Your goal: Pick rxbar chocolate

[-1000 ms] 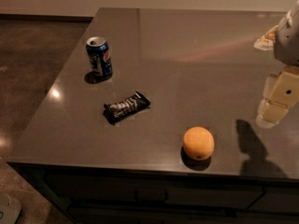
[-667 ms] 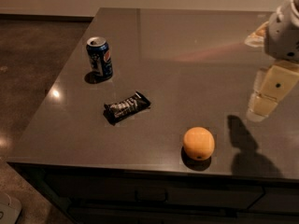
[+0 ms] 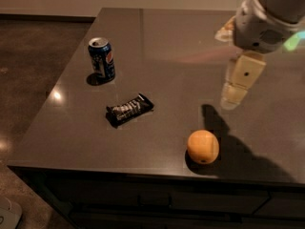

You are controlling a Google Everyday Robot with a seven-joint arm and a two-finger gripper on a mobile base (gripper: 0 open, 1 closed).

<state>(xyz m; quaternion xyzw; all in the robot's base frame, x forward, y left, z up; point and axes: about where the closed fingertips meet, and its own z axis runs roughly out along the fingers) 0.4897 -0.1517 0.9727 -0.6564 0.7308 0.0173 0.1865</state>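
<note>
Only one rxbar chocolate (image 3: 129, 109), gripper (image 3: 229, 101) well apart

Black rxbar chocolate (image 3: 129, 109), flat, well left of pincer (image 3: 230, 98)

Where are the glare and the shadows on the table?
Camera view: a small glare spot shines on the table near its left edge; the gripper, above the right side, casts a dark shadow that runs beside the orange; the can, rxbar and orange each throw a short one.
</note>
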